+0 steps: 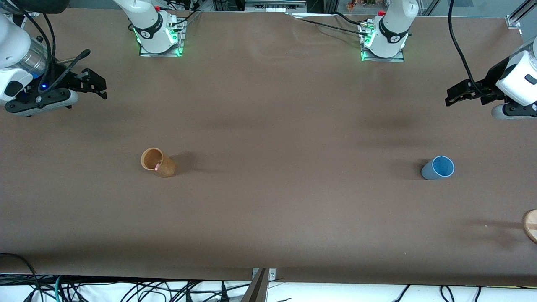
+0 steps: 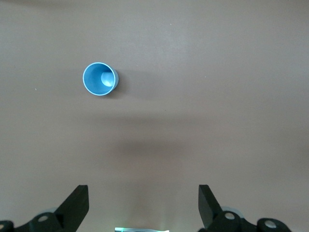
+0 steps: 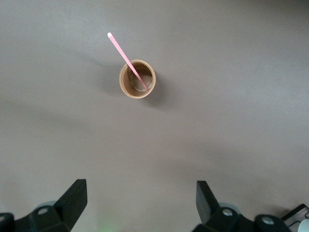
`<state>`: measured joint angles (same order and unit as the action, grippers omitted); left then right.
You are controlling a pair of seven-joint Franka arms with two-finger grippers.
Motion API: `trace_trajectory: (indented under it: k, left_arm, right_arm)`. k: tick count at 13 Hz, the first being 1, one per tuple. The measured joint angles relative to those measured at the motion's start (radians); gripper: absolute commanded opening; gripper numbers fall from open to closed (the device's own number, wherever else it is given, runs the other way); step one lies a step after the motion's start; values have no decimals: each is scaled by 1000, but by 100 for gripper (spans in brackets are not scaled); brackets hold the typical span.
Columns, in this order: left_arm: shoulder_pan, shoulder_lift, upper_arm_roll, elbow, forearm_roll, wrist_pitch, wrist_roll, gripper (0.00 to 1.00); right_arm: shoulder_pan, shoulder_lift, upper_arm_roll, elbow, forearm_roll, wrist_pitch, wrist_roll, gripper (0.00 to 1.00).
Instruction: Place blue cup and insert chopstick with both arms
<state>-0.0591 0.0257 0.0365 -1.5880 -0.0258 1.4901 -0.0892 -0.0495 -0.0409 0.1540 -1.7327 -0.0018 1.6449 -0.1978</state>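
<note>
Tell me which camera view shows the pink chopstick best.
The right wrist view: the chopstick shows at full length, leaning out of the brown cup. The front view shows only a pink speck at that cup's rim. The left wrist view shows none of it, just the blue cup.

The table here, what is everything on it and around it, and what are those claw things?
Blue cup: one, light blue, upright toward the left arm's end of the table.
Brown cup: one, cork-brown, upright toward the right arm's end.
Chopstick: one, pink, leaning inside the brown cup.
Wooden disc: one, tan, partly seen at the table's edge, nearer the front camera than the blue cup.
Table: one, brown.
Left claw: one, black, open, waiting above the table.
Right claw: one, black, open, waiting above the table.
</note>
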Motion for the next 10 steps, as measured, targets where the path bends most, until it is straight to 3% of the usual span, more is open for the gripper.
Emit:
trace_trajectory:
  k: [10]
  left_arm:
    - [-1, 0, -3, 0, 0, 0, 0, 100]
  right_arm:
    - [0, 0, 9, 3, 0, -2, 18, 100]
